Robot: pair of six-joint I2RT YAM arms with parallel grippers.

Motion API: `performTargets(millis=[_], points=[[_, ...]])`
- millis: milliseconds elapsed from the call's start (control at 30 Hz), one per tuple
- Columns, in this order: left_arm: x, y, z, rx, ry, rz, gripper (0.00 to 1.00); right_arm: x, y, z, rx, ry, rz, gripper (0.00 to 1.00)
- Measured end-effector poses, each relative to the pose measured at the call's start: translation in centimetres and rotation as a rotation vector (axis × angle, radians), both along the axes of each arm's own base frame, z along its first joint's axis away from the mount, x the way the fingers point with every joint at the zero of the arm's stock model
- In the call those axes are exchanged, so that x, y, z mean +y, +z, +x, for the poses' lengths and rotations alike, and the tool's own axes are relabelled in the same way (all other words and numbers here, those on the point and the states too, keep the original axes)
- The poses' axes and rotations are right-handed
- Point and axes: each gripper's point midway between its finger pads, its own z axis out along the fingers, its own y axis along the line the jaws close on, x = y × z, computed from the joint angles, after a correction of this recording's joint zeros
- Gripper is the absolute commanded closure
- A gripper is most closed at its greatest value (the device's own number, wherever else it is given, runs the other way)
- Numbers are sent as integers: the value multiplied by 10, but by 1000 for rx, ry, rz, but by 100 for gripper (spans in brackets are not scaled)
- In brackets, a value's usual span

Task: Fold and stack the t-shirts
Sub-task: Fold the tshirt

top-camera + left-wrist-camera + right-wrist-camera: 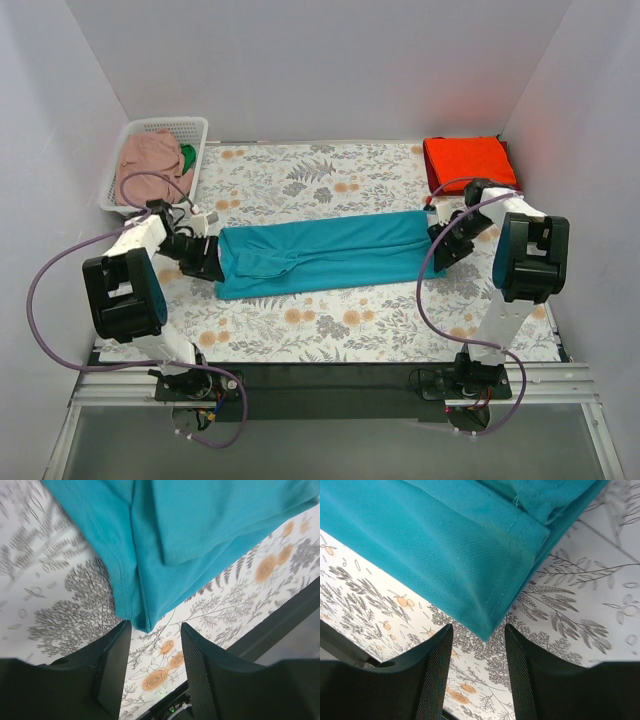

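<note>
Standing behind the two arms, with their bases at six o'clock on the near edge, the first thing past them is the floral-print table cloth (pixel 330 325), grey leaves and orange blossoms, spread over the table. Across its middle lies the teal-blue soft cloth t-shirt (pixel 320 252), folded lengthwise into a long band running from nine o'clock to three o'clock, flat on the cloth with a few creases toward its left end. The left gripper (pixel 154 630) sits low at the nine o'clock end. Its two black fingers (pixel 112 665) stand apart with a clear gap, and a corner of the teal shirt just reaches the mouth of that gap without being pinched. The right gripper (pixel 479 630) sits at the three o'clock end in like fashion: jaws parted, a hemmed corner of the shirt pointing in between the tips, patterned cloth showing through the gap. Further back, at about one o'clock, the orange-red t-shirt (pixel 468 162) lies folded into a neat square in the far right corner, well apart from the teal one. At about eleven o'clock the white plastic lattice basket (pixel 170 127) stands in the far left corner, holding a crumpled dusty pink t-shirt (pixel 148 160) with a bit of green cloth (pixel 187 157) against its right side.
</note>
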Motion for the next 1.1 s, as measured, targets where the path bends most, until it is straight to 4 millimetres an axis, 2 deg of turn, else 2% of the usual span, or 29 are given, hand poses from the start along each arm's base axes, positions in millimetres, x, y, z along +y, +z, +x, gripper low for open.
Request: performTargets(millis=[100,167,233,300,400,500,567,733,933,1100], points=[[-2,25,26,-92,15,-30,55,2,17,13,-57,7,-2,50],[-6,35,37,-129,27,-55,55,14,38,26,-131,34,2,54],[-12,38,39,-129,41,-80,55,41,63,39,-215,83,35,56],[-18,35,38,-115,56,-98,55,76,84,47,-274,136,91,56],[-27,28,33,-69,82,-129,55,134,100,48,-324,223,187,56],[-34,19,32,-26,101,-151,55,183,104,35,-323,308,253,56],[-38,13,32,1,113,-158,55,209,103,29,-320,357,275,56],[-48,-4,33,59,132,-167,55,259,90,18,-320,450,307,57],[-53,-18,28,111,150,-164,57,294,77,0,-295,507,329,58],[-50,-22,29,116,163,-135,57,296,74,0,-295,509,328,58]])
